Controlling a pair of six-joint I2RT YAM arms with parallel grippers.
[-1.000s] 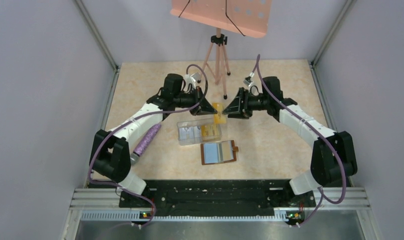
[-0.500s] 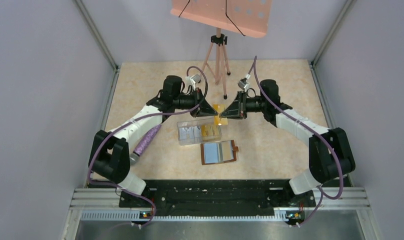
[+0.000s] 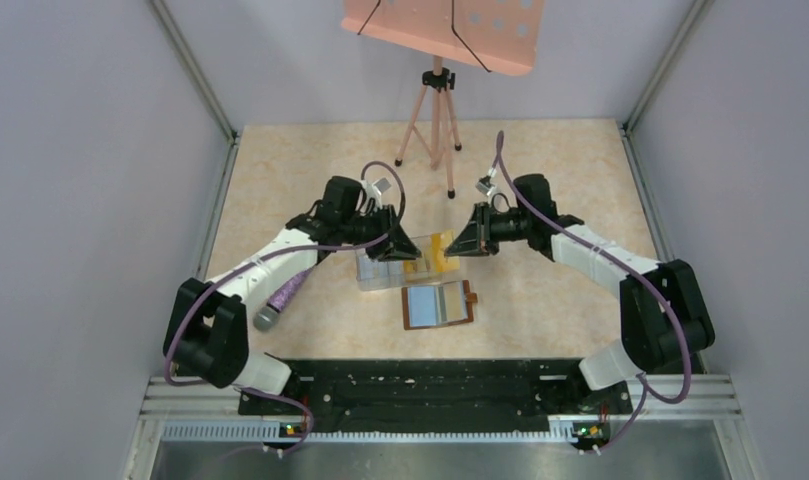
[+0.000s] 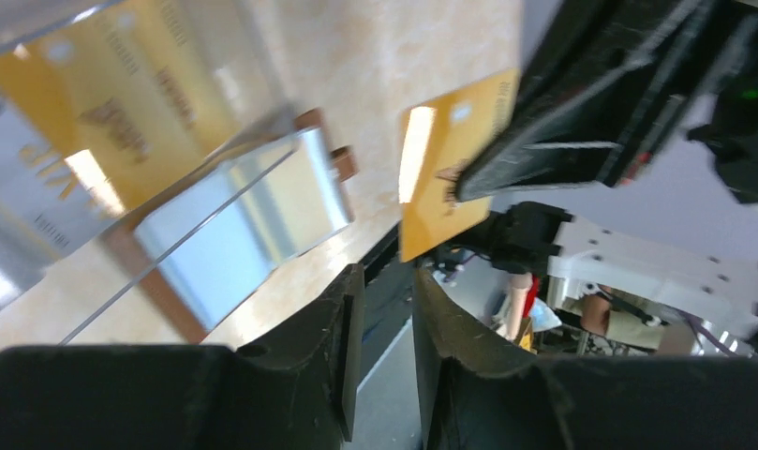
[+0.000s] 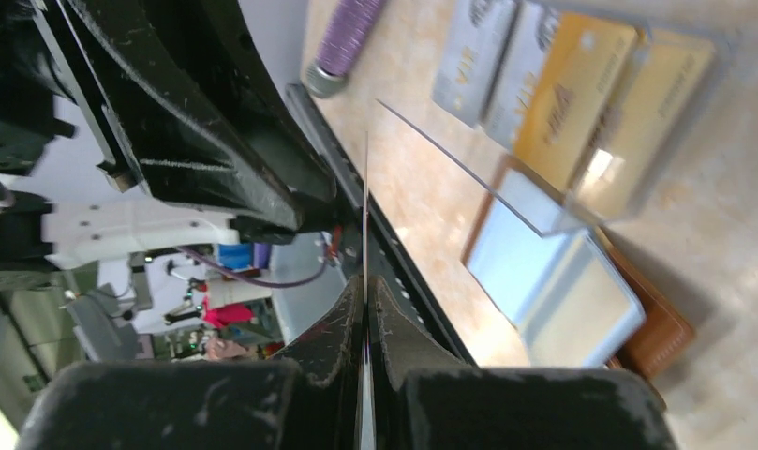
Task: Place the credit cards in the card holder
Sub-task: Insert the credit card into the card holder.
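An orange-yellow credit card (image 3: 440,246) hangs above the clear box's right end, and my right gripper (image 3: 453,247) is shut on it. In the right wrist view this card (image 5: 365,206) shows edge-on as a thin line between the closed jaws of the right gripper (image 5: 366,286). My left gripper (image 3: 411,252) faces it from the left, open and a little apart from the card (image 4: 447,159); nothing lies between the fingers of the left gripper (image 4: 386,281). The brown card holder (image 3: 438,304) lies open on the table in front of the box, clear pockets up.
A clear plastic box (image 3: 400,268) holds more orange and pale cards (image 5: 543,80). A purple cylinder (image 3: 285,293) lies under the left forearm. A tripod (image 3: 436,125) with a pink board stands at the back. Walls close in both sides.
The left gripper has let go of the orange card and opened. The right gripper has shut on it. Both grippers have come nearer and lower, over the clear box.
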